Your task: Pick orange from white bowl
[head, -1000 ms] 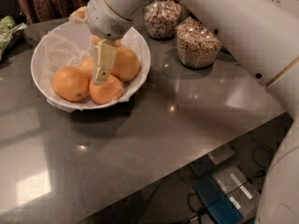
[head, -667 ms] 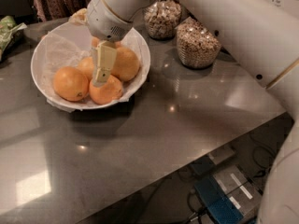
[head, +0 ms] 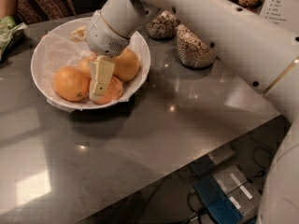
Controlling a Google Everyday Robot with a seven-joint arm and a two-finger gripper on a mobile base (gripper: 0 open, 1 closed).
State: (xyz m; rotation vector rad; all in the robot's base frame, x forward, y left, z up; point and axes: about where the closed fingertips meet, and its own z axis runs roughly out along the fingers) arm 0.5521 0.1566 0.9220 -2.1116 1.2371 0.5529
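Grey, glossy table with bright glints carried the white bowl at upper left. The tool hung inside it, apparently touching the orange by the near rim; it was spread, not pinching. Glass jars stood behind.

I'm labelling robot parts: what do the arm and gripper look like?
The arm is a thick, smooth white shell dotted with small dark holes, with a thin gold seam. The wrist is rounded and grey-white. The gripper, blocky and cream-yellow, is over the white bowl.
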